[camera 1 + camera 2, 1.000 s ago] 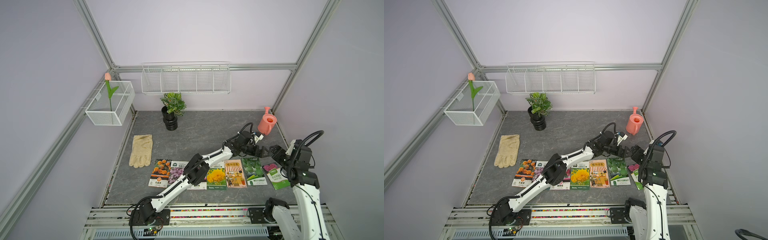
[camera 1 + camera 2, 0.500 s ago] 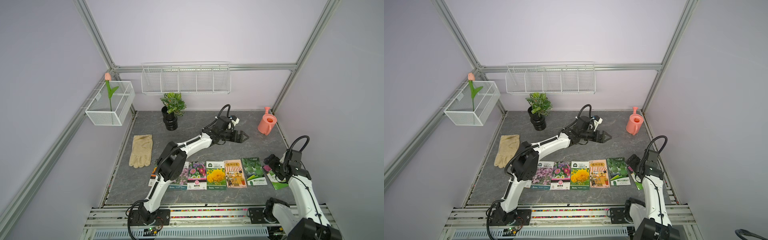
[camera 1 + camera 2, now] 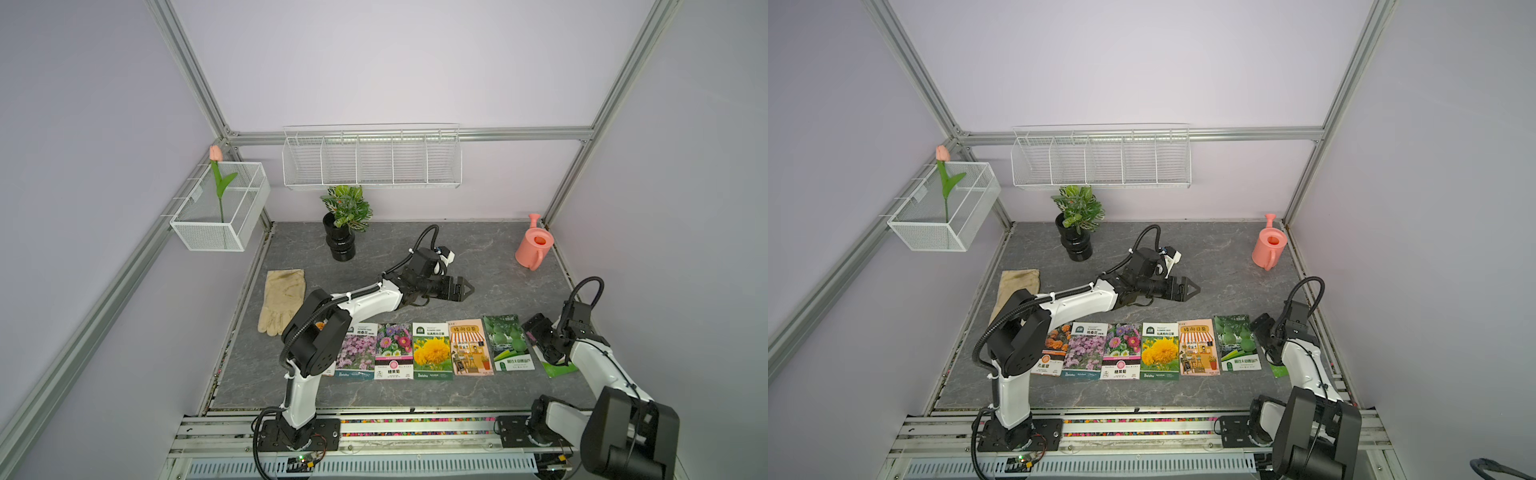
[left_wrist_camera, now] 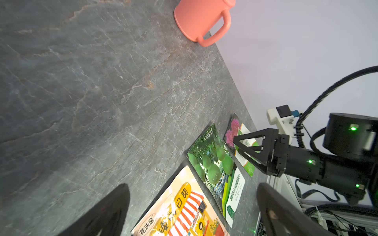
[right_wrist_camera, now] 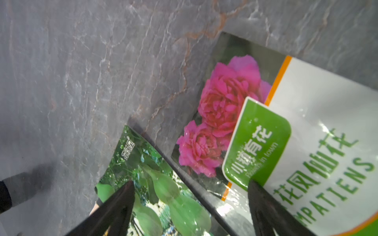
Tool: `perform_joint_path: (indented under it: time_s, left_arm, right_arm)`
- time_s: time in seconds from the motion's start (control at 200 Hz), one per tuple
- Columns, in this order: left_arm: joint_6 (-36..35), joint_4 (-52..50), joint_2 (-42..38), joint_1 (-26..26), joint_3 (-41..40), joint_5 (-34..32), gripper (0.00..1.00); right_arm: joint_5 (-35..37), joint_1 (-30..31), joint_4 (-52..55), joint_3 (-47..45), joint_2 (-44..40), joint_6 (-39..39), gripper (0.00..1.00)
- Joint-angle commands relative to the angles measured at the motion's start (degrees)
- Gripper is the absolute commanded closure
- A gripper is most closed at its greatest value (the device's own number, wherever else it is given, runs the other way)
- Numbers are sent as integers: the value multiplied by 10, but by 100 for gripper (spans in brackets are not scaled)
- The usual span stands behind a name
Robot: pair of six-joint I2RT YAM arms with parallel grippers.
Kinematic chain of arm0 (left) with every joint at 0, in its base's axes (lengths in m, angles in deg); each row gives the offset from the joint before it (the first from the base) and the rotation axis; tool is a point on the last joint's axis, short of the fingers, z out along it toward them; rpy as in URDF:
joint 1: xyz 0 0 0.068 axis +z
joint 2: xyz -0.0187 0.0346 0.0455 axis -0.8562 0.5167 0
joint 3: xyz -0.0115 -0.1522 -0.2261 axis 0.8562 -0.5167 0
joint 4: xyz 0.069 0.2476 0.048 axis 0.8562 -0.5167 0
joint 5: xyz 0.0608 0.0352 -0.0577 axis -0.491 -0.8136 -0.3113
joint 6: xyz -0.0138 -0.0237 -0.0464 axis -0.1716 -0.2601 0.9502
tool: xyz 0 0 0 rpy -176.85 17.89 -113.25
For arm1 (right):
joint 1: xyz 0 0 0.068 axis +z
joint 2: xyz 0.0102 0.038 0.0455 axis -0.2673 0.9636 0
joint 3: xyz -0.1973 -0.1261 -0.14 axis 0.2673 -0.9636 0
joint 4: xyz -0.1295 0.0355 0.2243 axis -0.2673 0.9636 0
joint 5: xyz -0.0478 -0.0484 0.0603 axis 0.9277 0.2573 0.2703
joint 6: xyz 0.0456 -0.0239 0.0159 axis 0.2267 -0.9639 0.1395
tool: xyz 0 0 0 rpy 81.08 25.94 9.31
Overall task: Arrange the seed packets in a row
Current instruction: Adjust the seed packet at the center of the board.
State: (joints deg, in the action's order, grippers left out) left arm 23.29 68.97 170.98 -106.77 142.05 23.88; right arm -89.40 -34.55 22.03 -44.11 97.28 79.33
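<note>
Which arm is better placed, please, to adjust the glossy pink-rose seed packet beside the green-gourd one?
Right: the open right end effector hovers over the glossy pink-rose seed packet; the left end effector is mid-table, away.

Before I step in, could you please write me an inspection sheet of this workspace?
Surface: grey stone-patterned tabletop.
Job's things: six flat seed packets in a row; a seventh, pink-rose packet askew at its right end.
Clutter: beige fabric glove, pink plastic watering can, potted green plant.
Grippers: left gripper open, empty, raised; right gripper open over the pink-rose packet.
Cables: black corrugated cable looping at each wrist.
Surroundings: white wire shelf, white wire basket with tulip.
</note>
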Motion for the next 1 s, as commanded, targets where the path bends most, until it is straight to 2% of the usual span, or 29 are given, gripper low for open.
perform_joint_path:
  time_s: [0.0,0.245,0.5,0.72,0.84,0.995]
  left_arm:
    - [-16,-3,-38,12,-12,-15,1]
    - [-19,-7,-56,22,-29,-22,1]
    - [-14,-3,-42,25,-23,-14,1]
    - [-11,0,-35,26,-19,-10,1]
    - [-12,0,-33,26,-19,-6,1]
    - [-11,3,-31,27,-19,-2,1]
  right_arm:
    - [9,-4,-47,-2,24,15,11]
    - [-37,-3,-111,-3,85,62,11]
    - [-44,9,-144,-4,79,97,11]
    - [-10,46,-167,-33,35,156,11]
    - [21,61,-160,-25,14,152,11]
    - [23,62,-152,2,9,141,11]
